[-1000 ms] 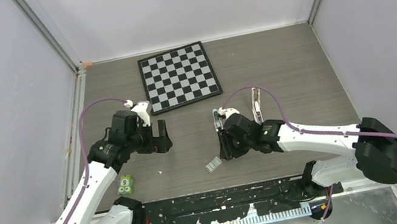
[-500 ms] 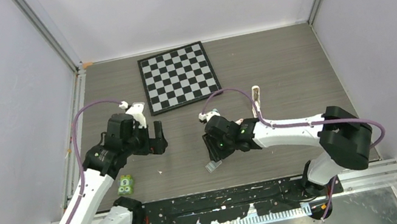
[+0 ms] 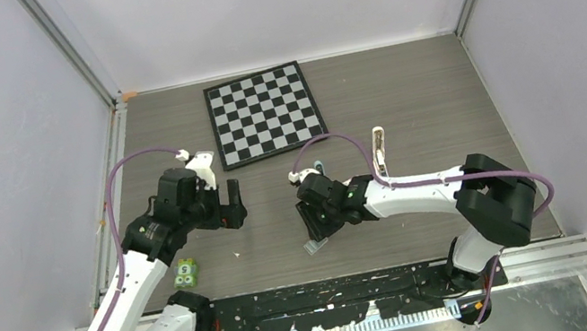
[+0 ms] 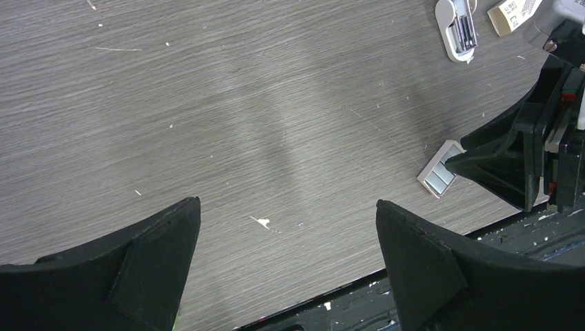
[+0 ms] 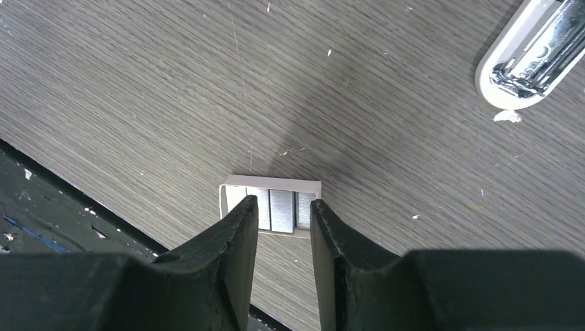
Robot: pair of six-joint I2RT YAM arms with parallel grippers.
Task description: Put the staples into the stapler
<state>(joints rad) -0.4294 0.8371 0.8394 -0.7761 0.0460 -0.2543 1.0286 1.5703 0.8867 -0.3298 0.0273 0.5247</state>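
The staples (image 5: 281, 209) are silvery strips lying in a small white tray near the table's front edge, also seen in the top view (image 3: 314, 246) and the left wrist view (image 4: 439, 176). My right gripper (image 5: 281, 205) hangs just over them. Its jaws are narrowly open and straddle the middle strip without gripping it. It shows in the top view (image 3: 313, 231) as well. The white stapler (image 3: 377, 144) lies behind the right arm. My left gripper (image 4: 286, 207) is wide open and empty over bare table left of the staples, as in the top view (image 3: 235, 208).
A small light-blue-and-white object (image 3: 319, 165) lies left of the stapler. A white rounded piece with chrome metal inside (image 5: 528, 58) lies beyond the staples. A chessboard (image 3: 264, 113) is at the back. A small green object lies front left. The black front rail (image 3: 330, 291) borders the table.
My right gripper has moved slightly left and down and now sits over the staples. My left gripper drew back slightly, then stayed still. The staples have not moved.
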